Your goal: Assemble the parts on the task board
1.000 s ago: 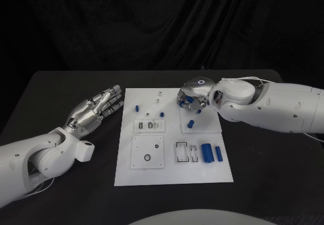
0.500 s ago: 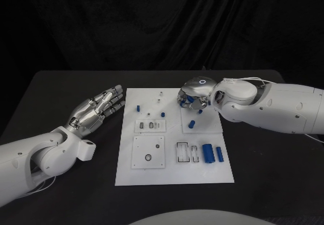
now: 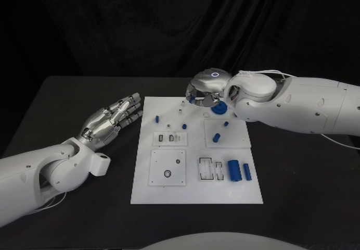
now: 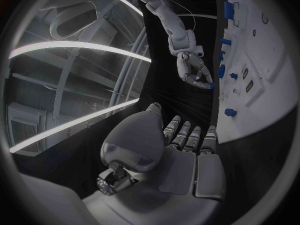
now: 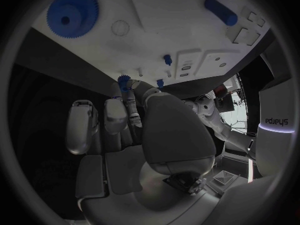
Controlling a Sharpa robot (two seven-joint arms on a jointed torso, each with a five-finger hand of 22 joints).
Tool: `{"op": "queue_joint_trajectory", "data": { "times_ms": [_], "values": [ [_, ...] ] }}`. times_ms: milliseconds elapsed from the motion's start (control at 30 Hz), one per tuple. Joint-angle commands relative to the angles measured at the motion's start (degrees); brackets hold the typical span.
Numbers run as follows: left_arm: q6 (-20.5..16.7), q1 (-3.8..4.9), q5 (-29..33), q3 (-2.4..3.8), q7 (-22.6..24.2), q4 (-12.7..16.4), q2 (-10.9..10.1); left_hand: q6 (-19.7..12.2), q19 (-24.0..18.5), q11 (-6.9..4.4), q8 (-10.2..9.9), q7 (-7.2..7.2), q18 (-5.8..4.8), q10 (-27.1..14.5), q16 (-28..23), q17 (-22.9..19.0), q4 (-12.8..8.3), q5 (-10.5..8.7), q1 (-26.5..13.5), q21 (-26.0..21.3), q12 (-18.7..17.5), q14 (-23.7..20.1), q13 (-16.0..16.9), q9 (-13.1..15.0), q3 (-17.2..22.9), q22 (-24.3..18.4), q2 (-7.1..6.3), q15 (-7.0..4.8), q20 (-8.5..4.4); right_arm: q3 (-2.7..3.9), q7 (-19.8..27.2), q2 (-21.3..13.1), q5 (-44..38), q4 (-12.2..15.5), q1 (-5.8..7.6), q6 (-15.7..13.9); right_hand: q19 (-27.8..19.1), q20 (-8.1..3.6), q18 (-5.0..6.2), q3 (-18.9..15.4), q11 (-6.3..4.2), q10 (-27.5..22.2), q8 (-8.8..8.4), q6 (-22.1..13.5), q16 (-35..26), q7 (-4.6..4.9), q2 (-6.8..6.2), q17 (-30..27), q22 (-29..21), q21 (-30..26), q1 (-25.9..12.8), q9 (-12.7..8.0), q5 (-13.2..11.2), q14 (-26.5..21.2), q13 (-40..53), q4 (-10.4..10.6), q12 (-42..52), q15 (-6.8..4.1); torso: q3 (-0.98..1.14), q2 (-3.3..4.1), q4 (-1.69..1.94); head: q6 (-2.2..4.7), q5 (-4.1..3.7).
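Your right hand (image 3: 204, 92) hovered over the far edge of the task board (image 3: 196, 194), fingers curled, and I couldn't tell whether it pinched anything; a blue gear (image 3: 219, 109) lay on the board just beside it. Your left hand (image 3: 111, 119) hung open with fingers spread, over the black surface (image 3: 75, 219) beside the board's left edge, holding nothing. Assembly looked early to mid: several small blue pegs (image 3: 216, 137) stood near the board's middle, but two blue cylinders (image 3: 234, 170) lay loose at its near right part beside unfilled slots (image 3: 202, 169), so plenty was left.
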Motion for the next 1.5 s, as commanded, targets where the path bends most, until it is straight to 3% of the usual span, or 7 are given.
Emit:
{"op": "queue_joint_trajectory", "data": {
  "times_ms": [33, 267, 533, 900, 1033, 1200, 1500],
  "values": [
    [0.62, 0.14, -0.07, 0.05, 8.45, 0.12, 0.16, -0.02, 0.14, -0.01, 0.11, 0.32, 0.88, -0.37, -0.20, -0.06, 0.02, 0.35, 0.50, -0.21, -0.10, -0.10, -0.06, 0.08, 0.45, 0.00, -0.07, 0.44, 0.36, 0.18, 0.94, 1.40, 1.92, -1.99, 0.21, -0.94, 0.14, -0.33, -0.65, 0.05, -0.83, 1.16, 0.04, -0.65, 0.45, 0.01, -0.02, 0.26, 0.12, 0.34, 0.36, 0.14, -0.35, 0.11, 0.08, -0.40, -0.35, -0.28, -0.06, 0.12, 0.06, 0.04, 0.12],
    [0.53, 0.14, -0.07, 0.05, 8.48, 0.05, 0.29, -0.02, 0.14, -0.01, 0.11, 0.32, 0.88, -0.37, -0.20, -0.06, 0.02, 0.35, 0.50, -0.21, -0.10, -0.10, -0.06, 0.08, 0.45, 0.00, -0.07, 0.44, 0.36, 0.39, 1.25, 4.38, 3.16, -6.17, 0.30, 0.02, 0.18, -0.28, -0.69, 0.08, -0.77, 1.07, -0.11, -0.99, 0.49, 0.11, -0.09, 0.38, 0.23, 0.39, 0.27, 0.34, -0.39, 0.12, 0.09, -0.39, -0.56, -0.10, 0.00, 0.11, -0.01, 0.03, 0.25],
    [0.62, 0.14, -0.07, 0.05, 8.50, -0.08, 0.52, 0.03, 0.14, 0.01, 0.11, 0.32, 0.88, -0.37, -0.22, -0.07, 0.02, 0.39, 0.56, -0.21, -0.09, -0.11, -0.05, 0.09, 0.46, 0.00, -0.08, 0.41, 0.35, 0.44, 1.41, 6.04, 3.98, -8.57, 0.22, 1.74, 0.16, -0.17, -0.71, 0.21, -0.65, 0.95, -0.37, -1.49, 0.52, 0.20, -0.10, 0.53, 0.28, 0.38, 0.23, 0.57, -0.45, 0.09, 0.10, -0.39, -0.83, 0.06, 0.00, 0.22, 0.39, 0.04, 0.07],
    [0.75, 0.14, -0.07, 0.05, 8.60, -0.26, 0.66, 0.04, 0.14, 0.04, 0.12, 0.34, 0.90, -0.37, -0.24, -0.08, 0.02, 0.51, 0.67, -0.21, -0.09, -0.13, -0.05, 0.09, 0.49, 0.00, -0.09, 0.36, 0.32, 0.44, 1.47, 6.86, 4.12, -9.74, -0.16, 2.47, 0.15, -0.05, -0.73, 0.28, -0.53, 0.83, -0.60, -1.90, 0.54, 0.26, -0.08, 0.68, 0.41, 0.41, 0.07, 0.82, -0.79, 0.02, 0.13, -0.28, -1.11, 0.18, -0.14, 0.26, 0.46, -0.28, -0.14],
    [0.79, 0.14, -0.07, 0.05, 8.64, -0.34, 0.70, -0.03, 0.14, 0.06, 0.11, 0.35, 0.90, -0.39, -0.28, -0.09, 0.03, 0.59, 0.73, -0.21, -0.12, -0.17, -0.06, 0.08, 0.52, 0.00, -0.07, 0.34, 0.30, 0.44, 1.54, 7.28, 4.13, -10.25, -0.37, 2.41, 0.15, -0.03, -0.73, 0.31, -0.52, 0.80, -0.64, -1.97, 0.66, 0.25, -0.05, 0.94, 0.42, 0.41, 0.08, 0.87, -0.88, 0.06, 0.13, -0.28, -1.16, 0.20, -0.18, 0.22, 0.38, -0.54, -0.55],
    [0.80, 0.14, -0.07, 0.05, 8.64, -0.47, 0.74, 0.00, 0.14, 0.07, 0.11, 0.35, 0.91, -0.39, -0.28, -0.09, 0.03, 0.63, 0.77, -0.21, -0.11, -0.17, -0.06, 0.08, 0.53, 0.00, -0.06, 0.32, 0.29, 0.44, 1.60, 7.64, 4.14, -10.67, -0.64, 2.54, 0.12, 0.02, -0.73, 0.37, -0.48, 0.70, -0.74, -2.14, 0.67, 0.27, -0.03, 0.97, 0.44, 0.40, 0.06, 0.96, -0.98, 0.03, 0.14, -0.26, -1.30, 0.24, -0.15, 0.20, 0.36, -0.73, -1.03],
    [1.03, 0.13, -0.07, 0.05, 8.62, -0.83, 1.03, -0.03, 0.14, 0.09, 0.11, 0.37, 0.91, -0.41, -0.28, -0.09, 0.04, 0.72, 0.84, -0.21, -0.15, -0.18, -0.07, 0.08, 0.57, 0.00, -0.04, 0.31, 0.27, 0.44, 1.77, 8.01, 4.14, -10.86, -1.01, 2.98, 0.12, 0.08, -0.74, 0.49, -0.42, 0.62, -0.98, -2.52, 0.72, 0.28, 0.01, 1.12, 0.54, 0.43, 0.05, 1.08, -1.05, 0.00, 0.16, -0.25, -1.48, 0.29, -0.13, 0.17, 0.37, -1.24, -0.96]
  ]
}}
